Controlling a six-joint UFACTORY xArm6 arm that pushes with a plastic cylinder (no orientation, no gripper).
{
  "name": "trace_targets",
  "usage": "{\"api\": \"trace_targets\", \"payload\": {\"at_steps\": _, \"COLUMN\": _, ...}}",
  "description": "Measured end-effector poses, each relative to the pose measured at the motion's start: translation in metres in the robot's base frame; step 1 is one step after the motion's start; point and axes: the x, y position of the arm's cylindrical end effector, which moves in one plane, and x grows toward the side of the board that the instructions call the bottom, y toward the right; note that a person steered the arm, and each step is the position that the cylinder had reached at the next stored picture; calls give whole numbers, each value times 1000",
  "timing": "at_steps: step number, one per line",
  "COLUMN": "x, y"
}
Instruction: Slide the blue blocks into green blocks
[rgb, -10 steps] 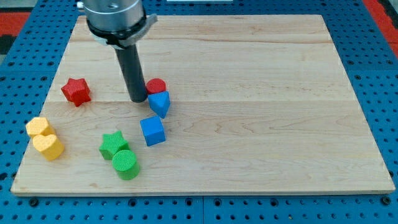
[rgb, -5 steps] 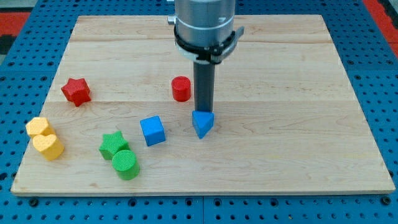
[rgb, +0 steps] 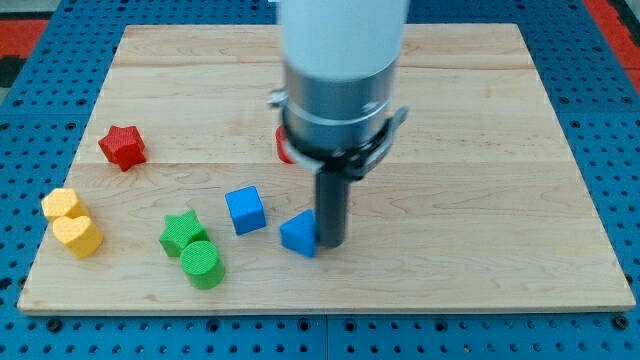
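Note:
My tip rests on the board, touching the right side of the blue triangular block. The blue cube lies a little to that block's upper left. The green star and the green cylinder sit together left of the blue blocks, near the view's bottom. The blue cube is apart from the green star by a small gap.
A red star lies at the left. A red cylinder is mostly hidden behind the arm. Two yellow blocks sit at the board's left edge. The wooden board lies on a blue pegboard.
My tip moved right, then down toward the view's bottom. The blue triangular block was pushed away from the red cylinder, first right and down, then down and left.

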Motion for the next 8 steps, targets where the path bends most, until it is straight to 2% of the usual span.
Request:
{"api": "trace_targets", "payload": {"at_steps": 1, "x": 4, "y": -47}}
{"api": "trace_targets", "payload": {"at_steps": 3, "x": -28, "y": 20}}
{"api": "trace_targets", "payload": {"at_steps": 4, "x": -42, "y": -20}}
{"api": "trace_targets", "payload": {"at_steps": 6, "x": -68, "y": -56}}
{"api": "trace_targets", "payload": {"at_steps": 7, "x": -54, "y": -83}}
{"api": "trace_targets", "payload": {"at_steps": 8, "x": -70, "y": -86}}
